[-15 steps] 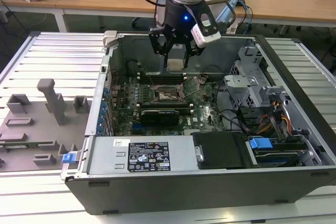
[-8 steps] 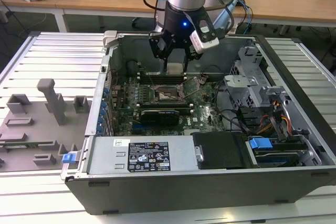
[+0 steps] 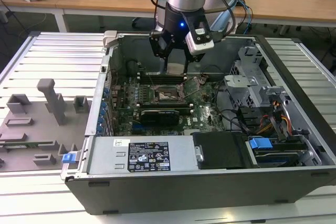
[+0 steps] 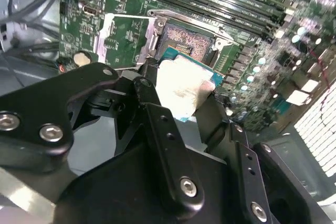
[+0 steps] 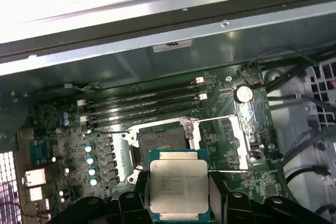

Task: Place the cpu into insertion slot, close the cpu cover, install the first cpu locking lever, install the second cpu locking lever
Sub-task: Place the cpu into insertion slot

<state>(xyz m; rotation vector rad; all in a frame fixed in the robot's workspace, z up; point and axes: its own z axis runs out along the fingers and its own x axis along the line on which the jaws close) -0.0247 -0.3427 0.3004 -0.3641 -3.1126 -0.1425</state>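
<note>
My gripper (image 5: 179, 192) is shut on the cpu (image 5: 178, 186), a flat square chip with a silvery-tan top, gripped at two opposite edges. In both wrist views the cpu (image 4: 184, 85) hangs level above the green motherboard (image 5: 73, 145), just short of the insertion slot (image 5: 160, 142). The insertion slot (image 4: 186, 40) lies bare, its dark contact field showing. The cpu cover (image 5: 232, 142) is swung open and stands tilted up beside the slot. In the exterior view the gripper (image 3: 176, 66) hangs inside the open computer case, above the slot (image 3: 168, 94).
Long memory slots (image 5: 147, 103) run just beyond the socket. A black graphics card (image 3: 160, 115) lies on its near side. A metal drive cage (image 3: 252, 77) and cables (image 3: 275, 119) fill the exterior view's right. A grey fixture tray (image 3: 37, 124) lies at the left.
</note>
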